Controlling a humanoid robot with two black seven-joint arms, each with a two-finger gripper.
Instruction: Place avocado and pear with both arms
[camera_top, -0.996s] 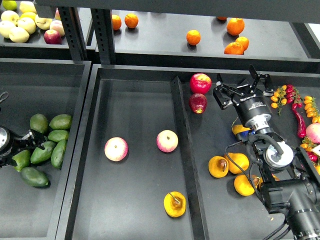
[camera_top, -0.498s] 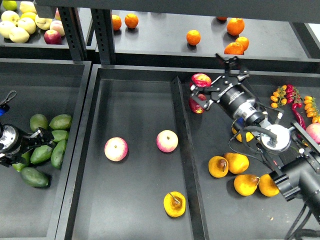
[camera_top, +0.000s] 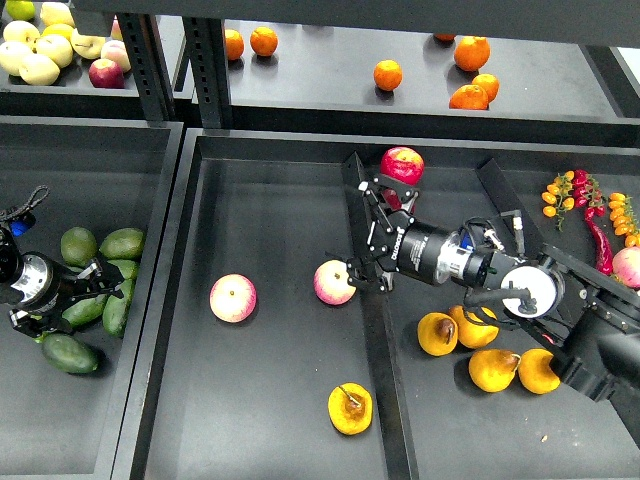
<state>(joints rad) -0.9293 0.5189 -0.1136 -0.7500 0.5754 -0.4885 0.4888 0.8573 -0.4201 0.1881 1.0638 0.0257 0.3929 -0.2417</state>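
Several avocados lie in a pile in the left tray (camera_top: 150, 300). The darkest, elongated avocado (camera_top: 68, 353) lies at the front of the pile. My left gripper (camera_top: 82, 292) is low over the pile, just above that avocado, with its fingers spread beside a lighter avocado (camera_top: 88, 309); it grips nothing that I can see. A yellow-orange pear (camera_top: 350, 408) with a brown stem and a dark blotch lies in the middle tray (camera_top: 270, 200), near the front. My right gripper (camera_top: 362, 236) is open and empty over the divider (camera_top: 372, 340), well behind the pear.
Two pink-yellow apples (camera_top: 232, 298) (camera_top: 334, 282) lie in the middle tray, one touching distance from my right gripper. Several pears (camera_top: 437, 333) and red apples (camera_top: 401, 165) lie in the right tray. Oranges (camera_top: 387, 74) sit on the back shelf. Chillies (camera_top: 598, 240) lie far right.
My right gripper has swung left and down from the right tray's back to over the divider, now pointing left. My left gripper has shifted slightly right and down onto the avocado pile.
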